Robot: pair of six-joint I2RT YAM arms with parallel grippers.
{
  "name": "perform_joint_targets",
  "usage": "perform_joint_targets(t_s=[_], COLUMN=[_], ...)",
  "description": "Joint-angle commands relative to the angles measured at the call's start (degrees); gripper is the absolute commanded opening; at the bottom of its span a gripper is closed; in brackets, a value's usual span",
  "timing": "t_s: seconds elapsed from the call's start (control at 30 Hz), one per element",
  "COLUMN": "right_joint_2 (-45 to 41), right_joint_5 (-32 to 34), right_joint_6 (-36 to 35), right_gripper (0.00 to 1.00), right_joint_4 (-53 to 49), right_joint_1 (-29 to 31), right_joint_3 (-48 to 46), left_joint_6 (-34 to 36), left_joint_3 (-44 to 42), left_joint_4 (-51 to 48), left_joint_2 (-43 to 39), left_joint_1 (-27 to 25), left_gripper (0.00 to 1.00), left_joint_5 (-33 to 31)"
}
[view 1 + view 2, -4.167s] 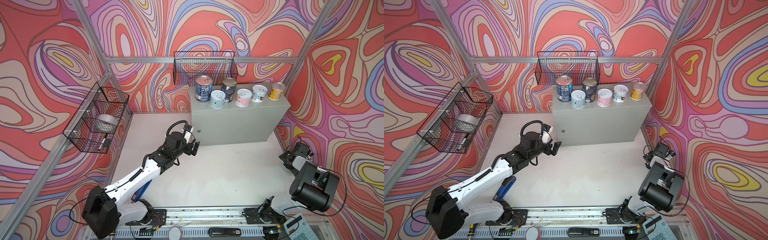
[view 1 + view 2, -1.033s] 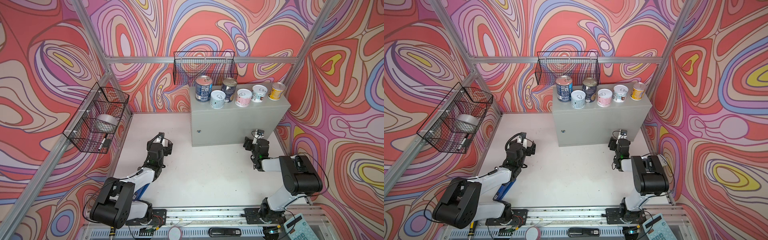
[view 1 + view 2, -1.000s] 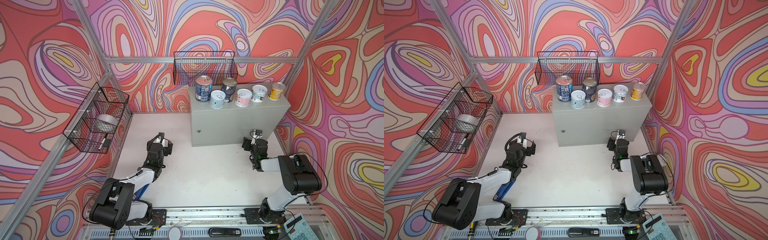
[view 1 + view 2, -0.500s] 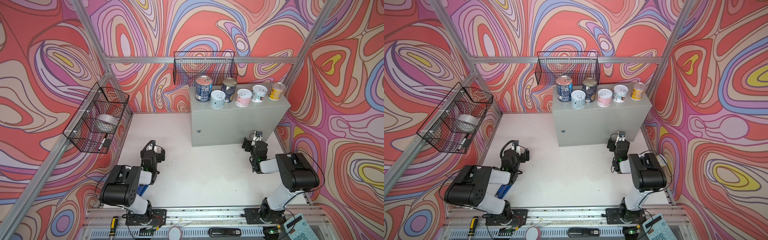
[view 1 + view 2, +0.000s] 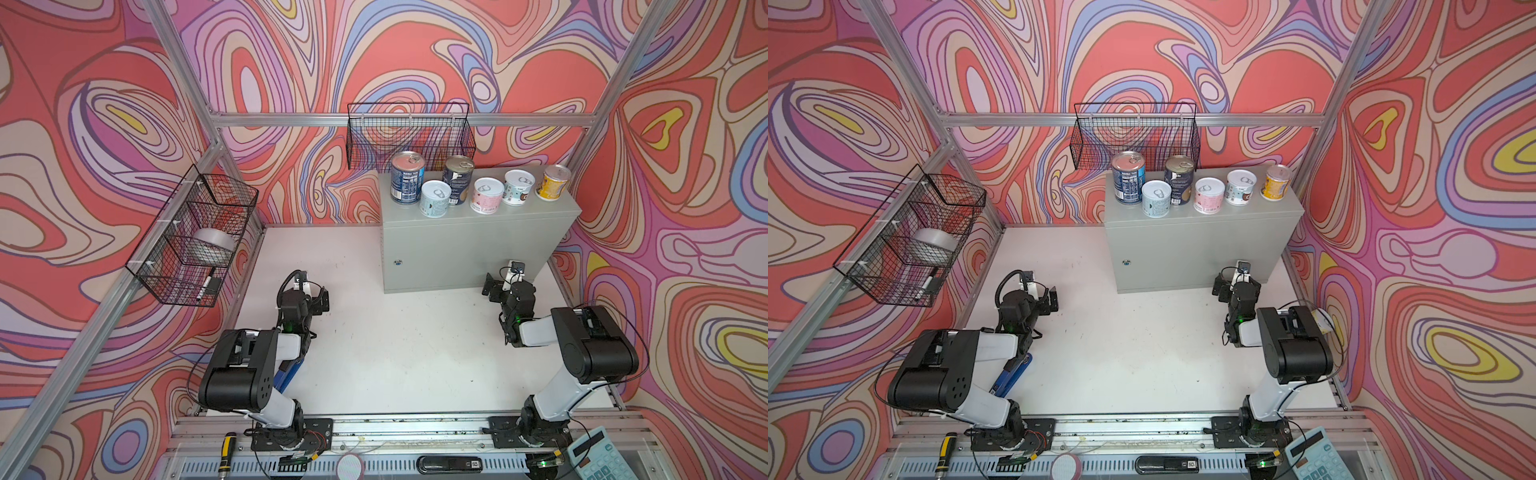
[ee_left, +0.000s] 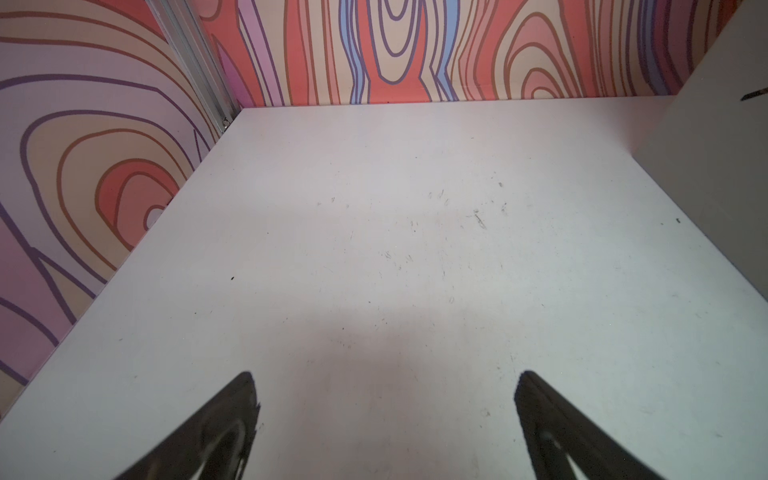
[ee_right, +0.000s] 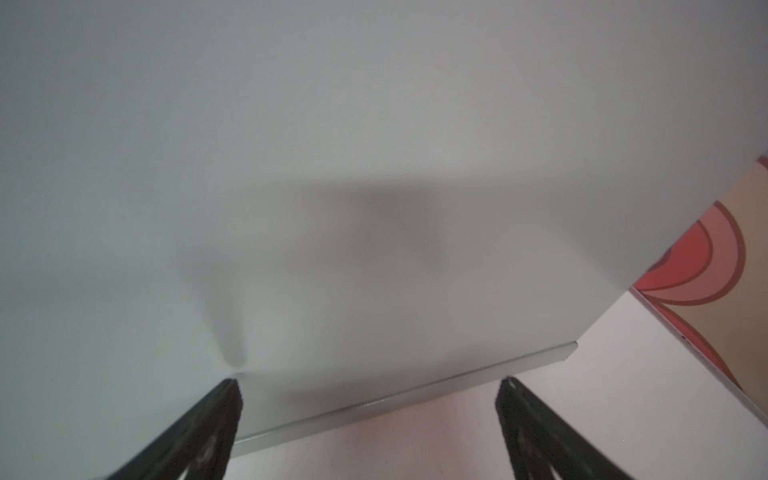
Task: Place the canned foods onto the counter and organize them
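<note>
left wrist view is showing the left fingers (image 6: 224, 424) standing wide apart and grasping nothing, hovering over the bare white floor (image 6: 415, 270). right wrist view is showing the right fingers (image 7: 199, 428) also spread wide and empty, pointing at the grey front of the counter (image 7: 374, 124); whether one tip is touching that front, i cannot tell. in both top views both arms are sitting folded low, the left one well apart from the counter, the right one near its right front corner. on the counter top six cans are standing upright: a tall dark blue can (image 5: 407, 178) at the far left, a pale blue can (image 5: 457, 176) beside it, then a second dark blue can (image 5: 435, 198), a pink can (image 5: 486, 196), a white-teal can (image 5: 518, 188) and a yellow can (image 5: 552, 183) running rightward. a wire basket (image 5: 409, 133) is hanging on the far wall behind them.
</note>
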Motion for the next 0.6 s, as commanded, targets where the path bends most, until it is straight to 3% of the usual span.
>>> perform_joint_targets(t_s=[0.0, 0.57], right_joint_2=[0.23, 0.47], right_joint_5=[0.08, -0.03], right_joint_6=[-0.35, -0.37], right_gripper=[0.98, 0.99], right_joint_4=[1.36, 0.74], right_joint_1=[-0.09, -0.05], right_joint_3=[-0.85, -0.4], left_joint_6=[-0.57, 0.06], left_joint_3=[-0.09, 0.58], left_joint_4=[0.27, -0.75], left_joint_2=[0.03, 0.37], left_joint_1=[0.23, 0.29], left_gripper=[1.0, 1.0], left_joint_5=[0.74, 2.83])
